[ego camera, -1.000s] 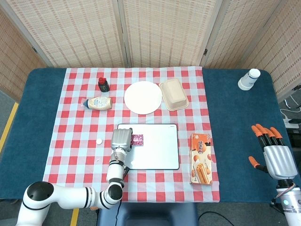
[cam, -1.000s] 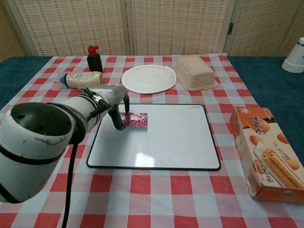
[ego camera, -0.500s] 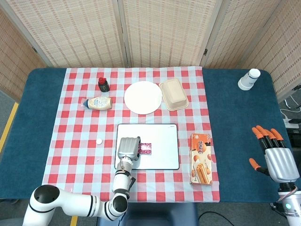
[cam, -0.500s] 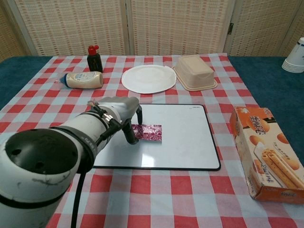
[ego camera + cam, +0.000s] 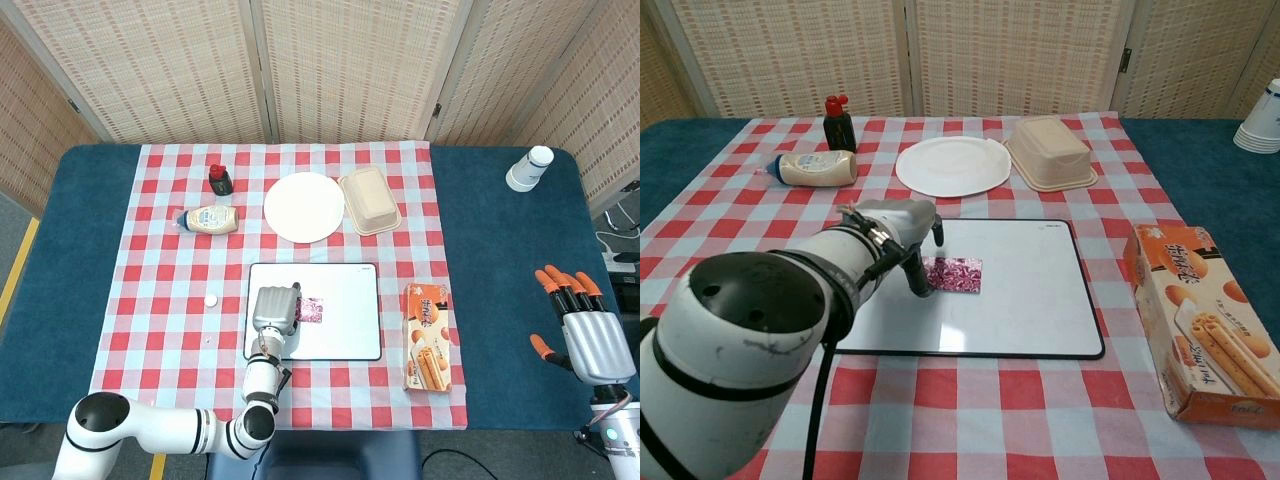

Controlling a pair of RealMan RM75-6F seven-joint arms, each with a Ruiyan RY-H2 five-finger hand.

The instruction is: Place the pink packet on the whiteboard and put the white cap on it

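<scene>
The pink packet (image 5: pixel 952 274) now lies flat on the whiteboard (image 5: pixel 1030 300), left of its middle, having been carried there from the board's upper left edge over the last second, so the first half of the task looks done. The left hand (image 5: pixel 902 232) is just beside it; whether its dark fingers (image 5: pixel 921 279), at the packet's left end, still pinch it I cannot tell. The white cap (image 5: pixel 210 299) waits on the tabletop, left of the board. The right hand (image 5: pixel 590 340) hangs spread and empty, far right.

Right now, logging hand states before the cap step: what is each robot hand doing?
Left robot hand: fingers at the pink packet on the whiteboard; grip cannot be told.
Right robot hand: open, holding nothing.
</scene>
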